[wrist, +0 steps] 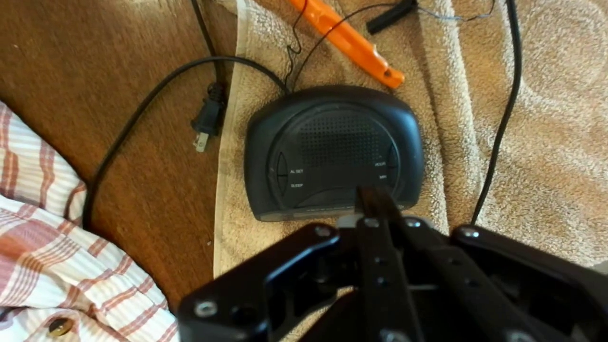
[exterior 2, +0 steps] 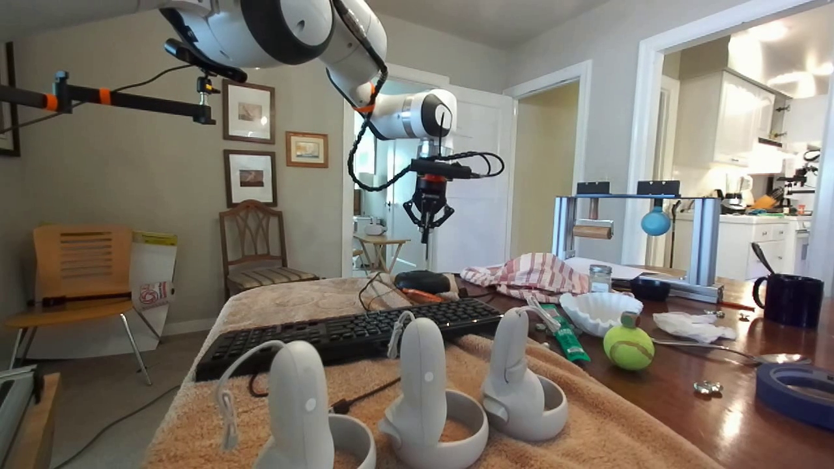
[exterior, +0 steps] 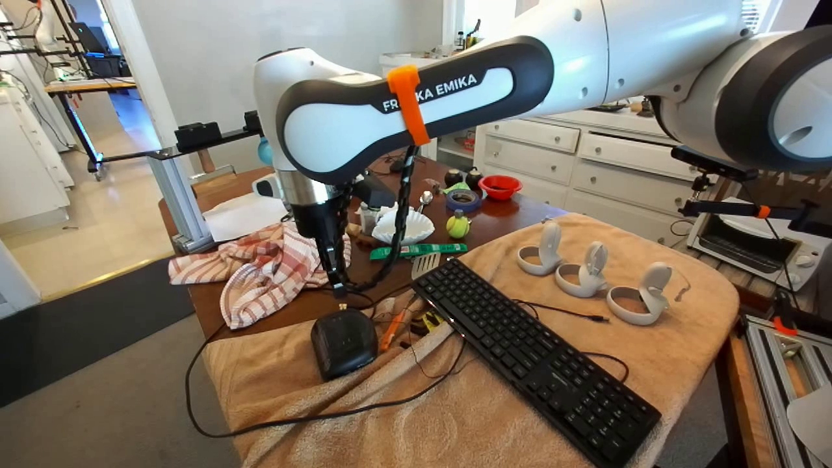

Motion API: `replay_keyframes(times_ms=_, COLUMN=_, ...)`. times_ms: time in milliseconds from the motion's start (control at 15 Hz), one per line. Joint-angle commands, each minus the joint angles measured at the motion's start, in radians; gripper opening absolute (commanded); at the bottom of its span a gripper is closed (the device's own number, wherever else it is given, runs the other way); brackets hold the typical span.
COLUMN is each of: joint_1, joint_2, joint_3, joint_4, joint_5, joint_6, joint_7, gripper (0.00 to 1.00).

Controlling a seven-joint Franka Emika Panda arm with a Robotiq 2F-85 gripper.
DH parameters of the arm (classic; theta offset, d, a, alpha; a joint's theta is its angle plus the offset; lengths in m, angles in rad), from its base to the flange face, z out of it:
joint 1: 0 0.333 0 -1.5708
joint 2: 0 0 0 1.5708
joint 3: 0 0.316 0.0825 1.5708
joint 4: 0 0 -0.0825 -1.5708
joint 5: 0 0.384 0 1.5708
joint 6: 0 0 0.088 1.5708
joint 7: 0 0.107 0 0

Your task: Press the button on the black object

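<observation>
The black object is a small rounded clock-like box lying on a tan towel. It also shows in both exterior views. Its top has a speaker grille, side buttons labelled AL SET and SLEEP, side buttons labelled HOUR and MIN, and a wide curved bar along one edge. My gripper points down with its fingers together and nothing visible between them. In both exterior views the fingertips are above the box, apart from it. The fingertips hide part of the curved bar in the wrist view.
A black keyboard and white controllers lie on the towel. An orange tool and a plug lie close to the box. A striped cloth, white bowl and tennis ball are on the table.
</observation>
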Motion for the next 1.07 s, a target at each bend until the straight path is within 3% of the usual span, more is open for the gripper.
replay_keyframes(times_ms=0, joint_1=-0.004, joint_2=0.003, joint_3=-0.001, joint_4=0.006, joint_5=0.002, joint_6=-0.013, joint_7=-0.002, gripper=0.00)
replay_keyframes(times_ms=533, joint_1=0.004, joint_2=0.071, joint_3=0.000, joint_4=0.029, joint_5=-0.003, joint_6=-0.005, joint_7=-0.011, gripper=0.00)
replay_keyframes(times_ms=1000, joint_1=0.017, joint_2=0.091, joint_3=-0.024, joint_4=0.030, joint_5=-0.046, joint_6=0.086, joint_7=-0.011, gripper=0.00)
